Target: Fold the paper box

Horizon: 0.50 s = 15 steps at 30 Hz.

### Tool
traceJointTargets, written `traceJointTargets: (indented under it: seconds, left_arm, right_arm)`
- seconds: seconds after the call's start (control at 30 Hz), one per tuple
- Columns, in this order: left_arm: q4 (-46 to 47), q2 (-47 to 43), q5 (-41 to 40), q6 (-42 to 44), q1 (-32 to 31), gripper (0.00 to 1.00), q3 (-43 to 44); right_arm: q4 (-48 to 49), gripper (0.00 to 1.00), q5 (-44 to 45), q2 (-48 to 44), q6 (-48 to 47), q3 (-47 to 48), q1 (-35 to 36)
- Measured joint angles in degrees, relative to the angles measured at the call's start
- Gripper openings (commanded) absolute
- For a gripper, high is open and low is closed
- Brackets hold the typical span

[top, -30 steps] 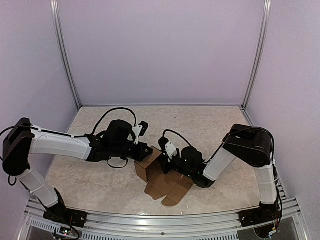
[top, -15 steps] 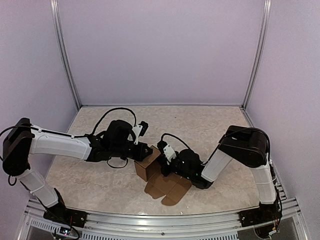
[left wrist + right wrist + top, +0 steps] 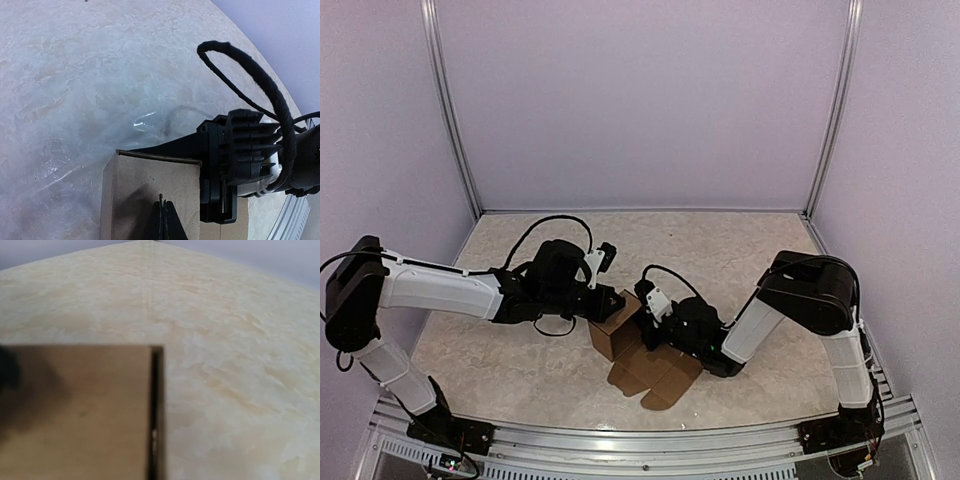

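Note:
The paper box [image 3: 617, 336] is brown cardboard, partly raised into a squarish shell, with flat flaps [image 3: 658, 378] spread on the table in front of it. My left gripper [image 3: 616, 303] is shut, and in the left wrist view its tips [image 3: 162, 207] rest against a raised panel of the box [image 3: 135, 185]. My right gripper [image 3: 647, 324] sits against the box's right side; its black body shows in the left wrist view [image 3: 235, 160]. In the right wrist view a box panel [image 3: 80, 410] fills the lower left and hides the fingers.
The marbled tabletop [image 3: 720, 250] stretches behind the box to the lilac back wall. Metal posts [image 3: 450, 110] stand at the back corners. A metal rail [image 3: 650, 445] runs along the near edge. A black cable loop [image 3: 250, 70] arches over the right gripper.
My right gripper has moved down slightly against the box's right side. The flat flaps shifted slightly left. The left arm has stayed put.

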Motion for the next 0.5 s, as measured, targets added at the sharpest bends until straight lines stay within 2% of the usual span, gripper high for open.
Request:
traceJointTargets:
  seconds: [0.33, 0.4, 0.47, 0.5]
  left_arm:
    - [0.0, 0.0, 0.02, 0.0, 0.0, 0.0, 0.0]
    - [0.0, 0.0, 0.02, 0.0, 0.0, 0.0, 0.0]
    - [0.0, 0.0, 0.0, 0.0, 0.0, 0.0, 0.0]
    - [0.0, 0.0, 0.0, 0.0, 0.0, 0.0, 0.0]
  right_arm:
    - [-0.04, 0.21, 1.09, 0.0, 0.07, 1.44, 0.0]
    - [-0.09, 0.17, 1.18, 0.0, 0.04, 2.01, 0.0]
    - [-0.2, 0.01, 1.16, 0.04, 0.04, 2.6, 0.0]
    - [-0.24, 0.0, 1.11, 0.11, -0.11, 2.82, 0.0]
